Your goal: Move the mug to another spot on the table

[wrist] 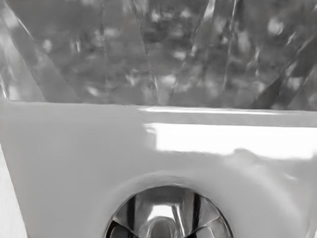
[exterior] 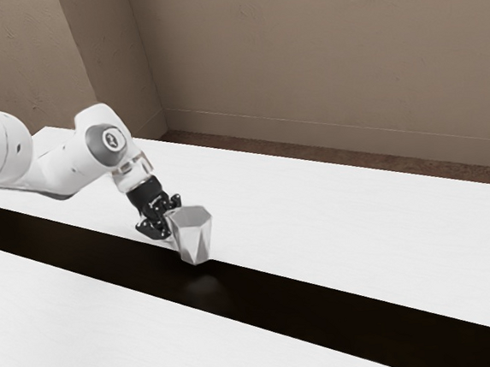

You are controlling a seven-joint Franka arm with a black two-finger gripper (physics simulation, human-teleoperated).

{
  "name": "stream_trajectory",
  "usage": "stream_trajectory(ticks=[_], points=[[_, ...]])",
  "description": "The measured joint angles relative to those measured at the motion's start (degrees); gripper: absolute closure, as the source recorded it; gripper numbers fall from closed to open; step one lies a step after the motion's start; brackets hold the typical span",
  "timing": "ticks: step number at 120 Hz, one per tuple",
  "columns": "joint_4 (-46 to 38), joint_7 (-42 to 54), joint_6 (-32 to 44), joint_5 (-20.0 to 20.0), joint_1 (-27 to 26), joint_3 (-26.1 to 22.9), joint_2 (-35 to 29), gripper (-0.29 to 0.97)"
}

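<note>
— Quick one: where was the mug [exterior: 192, 234] just then?

— Right up against my gripper [exterior: 160, 218], on the side toward the exterior view's right. It was a silvery, faceted thing, wider at the rim than at the base, and it stood close to upright. Its base sat about where the white table [exterior: 360, 225] top met the glossy black band [exterior: 325, 314] that ran across it.

— On the surface, or off it?

— I couldn't say. A dim reflection lay on the black band just under it, but the gap, if there was one, didn't read.

— And your hand, wide or clamped?

— I honestly couldn't tell. My arm [exterior: 54, 161] came in from the exterior view's left and angled down to the mug, and the black gripper pressed close to the mug's near side, yet the contact itself was hidden.

— Anything from the wrist?

— The mug was very close under my hand: grey mirrored facets beyond, a smooth white surface nearer, and a round chrome hollow at the edge.

— Behind it all?

— A plain tan wall [exterior: 319, 48].
</note>
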Motion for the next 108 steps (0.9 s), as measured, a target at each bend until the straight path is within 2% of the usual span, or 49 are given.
stream_trajectory(ticks=[50,81,95,108], points=[[-0.5,1.2,0.1,-3.2,-2.7,-1.4,3.1,0.7],[-0.4,1.6,0.2,-3.8,-2.7,-1.3,4.7,0.71],[-0.4,1.8,0.2,-3.8,-2.6,-1.3,5.1,0.67],[-0.4,1.8,0.1,-3.7,-2.6,-1.3,5.3,0.58]])
